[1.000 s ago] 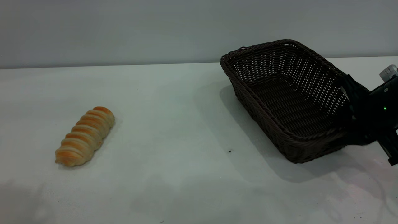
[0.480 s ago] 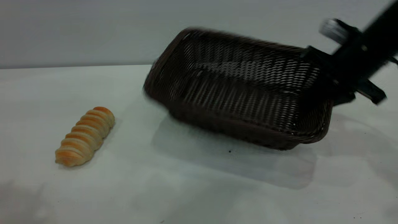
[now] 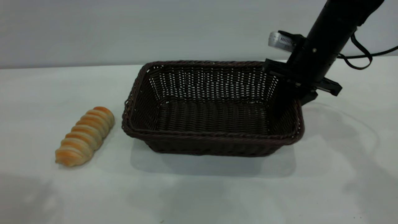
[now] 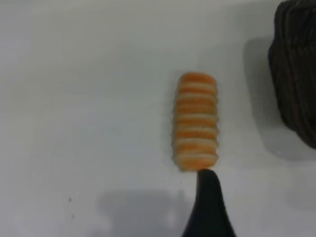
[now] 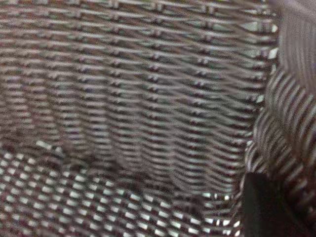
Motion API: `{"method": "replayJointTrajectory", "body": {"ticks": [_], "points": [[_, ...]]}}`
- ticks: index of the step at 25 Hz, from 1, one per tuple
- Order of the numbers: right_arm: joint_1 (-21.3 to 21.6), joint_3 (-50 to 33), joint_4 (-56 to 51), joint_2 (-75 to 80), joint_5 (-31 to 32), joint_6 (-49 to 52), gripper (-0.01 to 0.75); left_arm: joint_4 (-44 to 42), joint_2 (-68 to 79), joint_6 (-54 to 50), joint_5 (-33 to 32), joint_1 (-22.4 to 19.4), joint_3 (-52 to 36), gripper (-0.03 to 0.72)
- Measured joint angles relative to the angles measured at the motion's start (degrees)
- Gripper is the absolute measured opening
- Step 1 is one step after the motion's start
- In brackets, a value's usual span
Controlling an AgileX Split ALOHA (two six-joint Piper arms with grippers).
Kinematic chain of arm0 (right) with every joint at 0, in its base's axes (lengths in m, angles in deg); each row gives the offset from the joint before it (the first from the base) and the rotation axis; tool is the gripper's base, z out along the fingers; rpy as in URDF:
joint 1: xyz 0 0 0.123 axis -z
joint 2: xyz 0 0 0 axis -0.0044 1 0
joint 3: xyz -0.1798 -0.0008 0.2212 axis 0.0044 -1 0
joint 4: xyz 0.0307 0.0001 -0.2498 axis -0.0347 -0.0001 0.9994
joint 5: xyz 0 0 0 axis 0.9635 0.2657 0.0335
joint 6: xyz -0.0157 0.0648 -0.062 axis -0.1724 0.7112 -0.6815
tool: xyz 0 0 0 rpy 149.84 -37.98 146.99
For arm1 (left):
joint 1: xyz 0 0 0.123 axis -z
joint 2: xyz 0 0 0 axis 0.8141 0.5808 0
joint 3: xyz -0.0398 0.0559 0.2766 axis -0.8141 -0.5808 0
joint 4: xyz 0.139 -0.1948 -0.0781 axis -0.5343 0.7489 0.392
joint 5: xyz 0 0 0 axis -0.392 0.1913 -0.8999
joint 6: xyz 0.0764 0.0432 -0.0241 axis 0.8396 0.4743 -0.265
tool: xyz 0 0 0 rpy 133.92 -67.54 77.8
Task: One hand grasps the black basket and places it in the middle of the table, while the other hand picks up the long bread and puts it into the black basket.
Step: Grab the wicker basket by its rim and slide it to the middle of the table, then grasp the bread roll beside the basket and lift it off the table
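The black basket (image 3: 211,109) stands level at the middle of the table (image 3: 199,193), opening up. My right gripper (image 3: 287,88) is at its right end and is shut on the rim there. In the right wrist view, wicker (image 5: 138,98) fills the picture and one dark finger (image 5: 266,207) shows against it. The long bread (image 3: 84,136) lies on the table left of the basket, apart from it. In the left wrist view my left gripper (image 4: 245,196) is open and empty. One black fingertip (image 4: 207,197) is just short of the bread's near end (image 4: 195,121).
A grey wall runs behind the table's far edge. Black cables (image 3: 360,56) hang from the right arm at the far right. The basket's corner (image 4: 296,74) shows in the left wrist view, beyond the bread.
The right arm swung the basket from the right side, where it was tilted and lifted, to the middle of the table, where it sits level. The bread has not moved.
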Motion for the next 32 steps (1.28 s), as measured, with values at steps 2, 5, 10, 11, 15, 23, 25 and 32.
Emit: {"method": "replayJointTrajectory", "body": {"ticks": [2,5,10,11,15,23,25,32], "points": [[0.00,0.07,0.91,0.06,-0.27,-0.19,0.127,0.52,2.35,0.07,0.91,0.00,0.00,0.591],[0.00,0.07,1.98,0.00,-1.61,-1.01,0.269,1.02,6.39,0.42,4.02,0.00,0.00,0.591],[0.00,0.07,6.39,-4.39,0.25,-4.61,0.566,4.00,16.53,1.05,7.67,0.00,1.02,0.591],[0.00,0.07,7.98,-6.24,1.44,-5.30,0.604,4.71,19.28,1.18,7.61,0.20,1.81,0.591],[0.00,0.07,13.37,-17.62,6.14,-6.39,0.627,5.51,30.85,3.36,7.37,2.49,7.36,0.591],[0.00,-12.62,10.70,-42.78,11.70,-11.53,0.526,5.58,50.57,4.01,4.73,3.14,20.01,0.591],[0.00,-18.88,8.47,-49.08,9.66,-13.90,0.523,5.58,53.97,4.03,4.73,3.14,21.98,0.591],[0.00,-36.43,5.57,-65.48,4.89,-16.11,0.523,5.52,63.23,4.07,6.52,3.59,27.02,0.591]]}}
